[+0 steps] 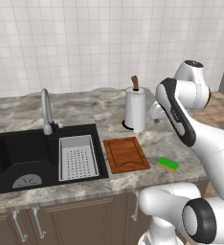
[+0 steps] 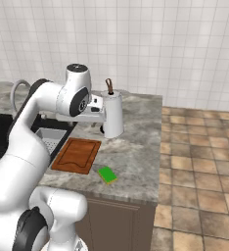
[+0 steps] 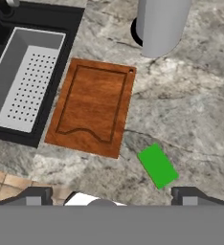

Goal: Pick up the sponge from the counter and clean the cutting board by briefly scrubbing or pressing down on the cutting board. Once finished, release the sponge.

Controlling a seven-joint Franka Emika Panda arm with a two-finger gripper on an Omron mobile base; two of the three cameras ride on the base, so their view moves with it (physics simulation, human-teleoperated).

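The sponge (image 3: 157,165), a small flat green block with a yellow underside, lies on the marbled worktop (image 3: 190,115) near its front edge, just beside the cutting board (image 3: 93,106) but apart from it. The reddish-brown grooved board lies flat between sponge and sink, bare.

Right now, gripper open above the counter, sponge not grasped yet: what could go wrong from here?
1. The sponge lies skewed to the open gripper, so the fingers may close on its corners and slip.
2. It sits near the front edge of the counter; a nudge could push it off.
3. The paper towel roll stands close behind the cutting board; a wide scrub may knock it.
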